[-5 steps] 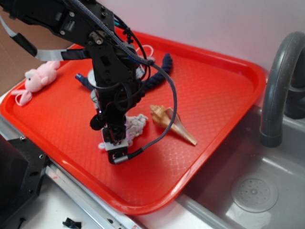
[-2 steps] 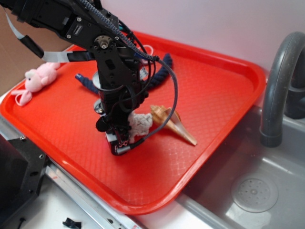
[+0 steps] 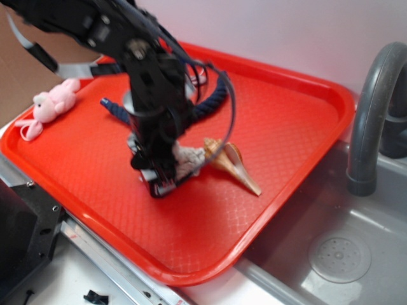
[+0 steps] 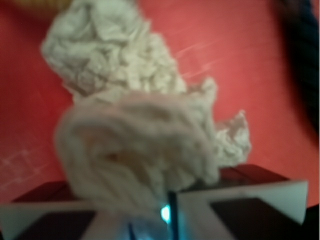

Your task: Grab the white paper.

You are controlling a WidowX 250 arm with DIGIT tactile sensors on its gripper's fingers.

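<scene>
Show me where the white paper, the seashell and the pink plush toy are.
white paper [image 4: 135,135], wrist view, crumpled middle.
seashell [image 3: 230,163], exterior view, tan body.
pink plush toy [image 3: 52,103], exterior view, its body.

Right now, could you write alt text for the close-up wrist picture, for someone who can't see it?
A crumpled off-white paper wad fills most of the frame, lying on a red tray and reaching down to the pincer at the bottom edge. The nearest part of the wad is blurred, and a dark blue rope edges the right side.
</scene>
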